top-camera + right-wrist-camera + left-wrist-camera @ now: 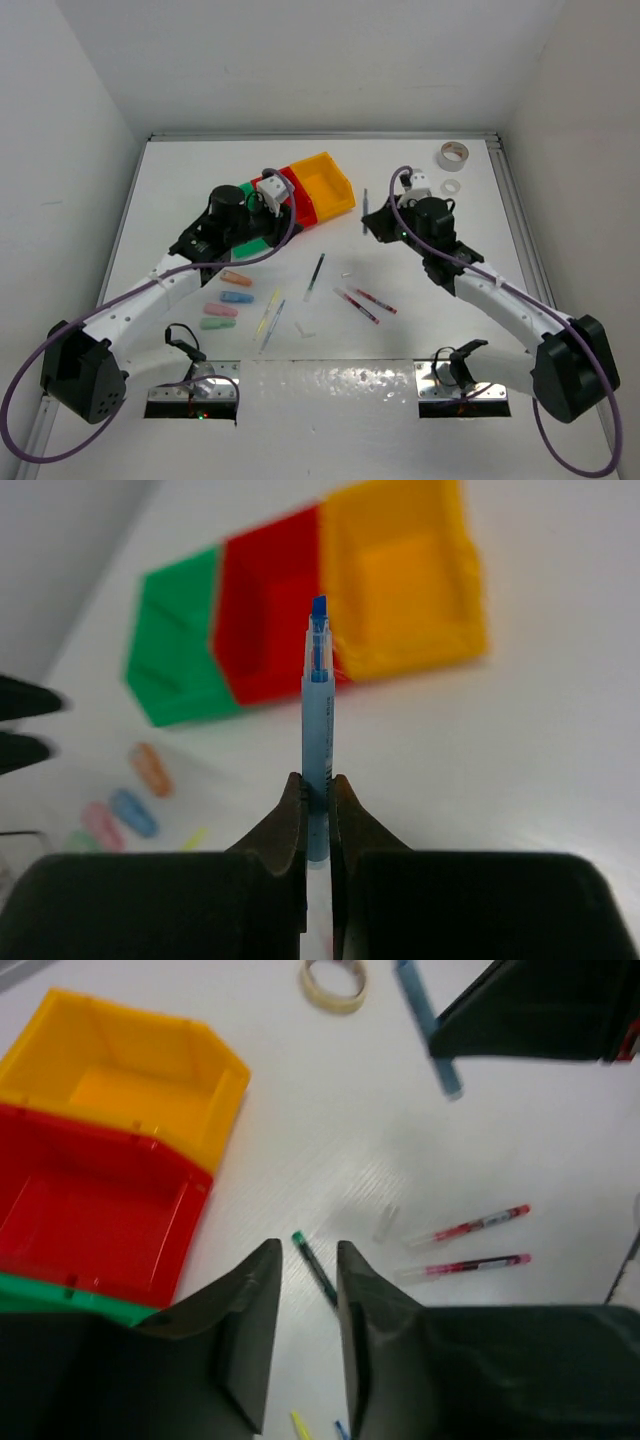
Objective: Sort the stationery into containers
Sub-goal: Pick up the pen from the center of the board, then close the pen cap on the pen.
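I count three bins [322, 185], green, red and yellow; six pens [317, 275], two of them red; four pastel pieces [237, 297]; and two tape rolls [453, 155].

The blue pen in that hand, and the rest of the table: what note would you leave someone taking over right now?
Right hand: shut on a blue pen, held off the table, not yet over the bins.
Left hand: open, empty, over a dark pen.
Green bin, red bin, yellow bin: all look empty.
Done: nothing binned.
Left: both those pens, two red pens, a yellow pen, a second blue pen, four pastel pieces, two tape rolls.
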Controlling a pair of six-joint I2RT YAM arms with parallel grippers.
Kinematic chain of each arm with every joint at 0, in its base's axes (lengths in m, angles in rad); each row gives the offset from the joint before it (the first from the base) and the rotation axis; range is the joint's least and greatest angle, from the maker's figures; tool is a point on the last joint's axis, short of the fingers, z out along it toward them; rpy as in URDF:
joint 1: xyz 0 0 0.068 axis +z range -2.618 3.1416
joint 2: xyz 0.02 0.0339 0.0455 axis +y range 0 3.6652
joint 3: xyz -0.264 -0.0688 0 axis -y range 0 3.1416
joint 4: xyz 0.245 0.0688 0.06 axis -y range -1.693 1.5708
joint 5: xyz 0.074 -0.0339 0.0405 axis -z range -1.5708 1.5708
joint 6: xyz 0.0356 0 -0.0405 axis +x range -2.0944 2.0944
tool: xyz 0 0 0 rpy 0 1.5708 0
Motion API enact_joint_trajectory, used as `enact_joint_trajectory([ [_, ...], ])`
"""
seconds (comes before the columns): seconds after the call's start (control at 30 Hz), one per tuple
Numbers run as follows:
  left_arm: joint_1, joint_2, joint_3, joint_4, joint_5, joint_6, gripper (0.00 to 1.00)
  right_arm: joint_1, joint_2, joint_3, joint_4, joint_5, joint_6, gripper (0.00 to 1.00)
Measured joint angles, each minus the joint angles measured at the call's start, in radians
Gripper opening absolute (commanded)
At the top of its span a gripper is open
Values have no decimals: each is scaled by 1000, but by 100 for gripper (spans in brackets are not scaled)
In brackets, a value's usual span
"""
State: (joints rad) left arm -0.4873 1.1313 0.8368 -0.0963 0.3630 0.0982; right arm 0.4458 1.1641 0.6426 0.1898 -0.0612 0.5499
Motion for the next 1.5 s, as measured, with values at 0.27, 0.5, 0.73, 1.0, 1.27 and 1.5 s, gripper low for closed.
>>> enact_joint_trajectory([
  [0.27,44,0,-2,241,114,-163,36,172,37,26,273,-154,-100,0],
  [0.5,63,2,-43,431,251,-239,38,236,39,22,430,-179,-152,0],
  [0.73,72,21,-54,526,373,-240,46,258,50,16,492,-171,-172,0],
  [1.0,70,21,-71,581,427,-261,35,277,63,9,521,-167,-192,0],
  [1.27,70,21,-78,614,413,-293,12,287,79,5,557,-159,-196,0],
  [1.5,70,21,-94,632,386,-317,19,291,95,0,579,-155,-199,0],
])
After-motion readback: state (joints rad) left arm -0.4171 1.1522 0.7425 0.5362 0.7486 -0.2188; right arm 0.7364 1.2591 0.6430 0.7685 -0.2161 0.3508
